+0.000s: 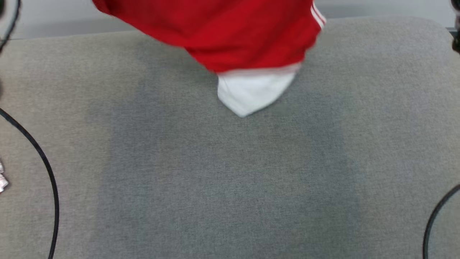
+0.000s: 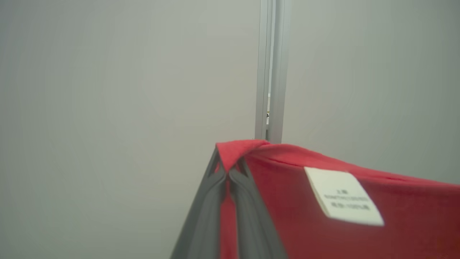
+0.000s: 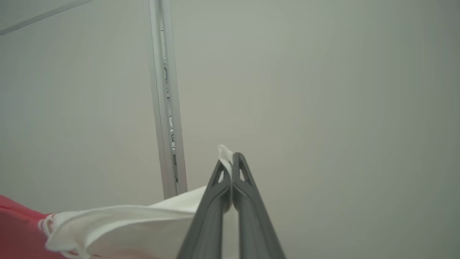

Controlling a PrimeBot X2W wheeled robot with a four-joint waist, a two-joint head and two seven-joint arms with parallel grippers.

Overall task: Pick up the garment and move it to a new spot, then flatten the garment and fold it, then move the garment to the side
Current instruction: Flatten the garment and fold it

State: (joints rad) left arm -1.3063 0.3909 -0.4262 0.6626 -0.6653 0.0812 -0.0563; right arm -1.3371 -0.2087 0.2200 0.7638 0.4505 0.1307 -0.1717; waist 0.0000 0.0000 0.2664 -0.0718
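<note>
Dangling from both clamped jaws, the garment (image 1: pixel 230 32) hangs over a grey surface (image 1: pixel 230 187).

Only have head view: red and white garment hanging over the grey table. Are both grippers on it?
Observer: From the left wrist view, the left gripper is shut on a red edge of the garment.
Operator: And the right?
Observer: The right gripper is shut on a white edge of it, and a bit of cloth pokes past the tips.
Operator: Anything to identify the side facing the left camera?
Observer: A white care label shows on the red cloth beside the left fingers; its print is too blurred to read.
</note>
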